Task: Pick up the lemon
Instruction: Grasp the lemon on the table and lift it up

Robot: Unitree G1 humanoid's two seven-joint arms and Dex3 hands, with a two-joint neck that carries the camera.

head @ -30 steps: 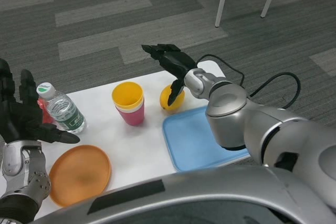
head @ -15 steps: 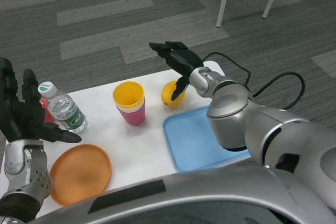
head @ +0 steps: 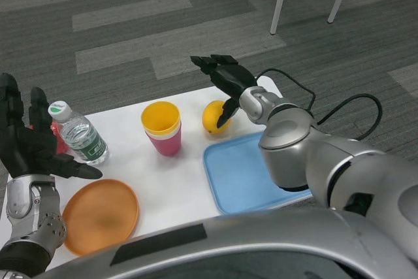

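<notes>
The lemon lies on the white table close to its far edge, between the stacked cups and the far right corner, just beyond the far rim of the blue tray. The right hand hangs over it from the far right side with its fingers spread out above and past the fruit, while the thumb reaches down and seems to touch the lemon's right flank. Nothing is clamped yet: the hand is open, and the lemon rests on the table. The pose looks like the lead-in to a grasp, the thumb set on one side so that the fingers can curl down over the far side and trap the fruit against it. Because the lemon is round and sits near the far edge, a one-sided push could roll it away, so the closing likely needs both sides to meet it together.

The left hand waits near the left edge, open with fingers apart and palm forward, just in front of a water bottle and something red behind it, holding nothing. An orange plate lies near the front left corner, well clear of the work. A black cable loops past the right edge beyond the forearm.
</notes>
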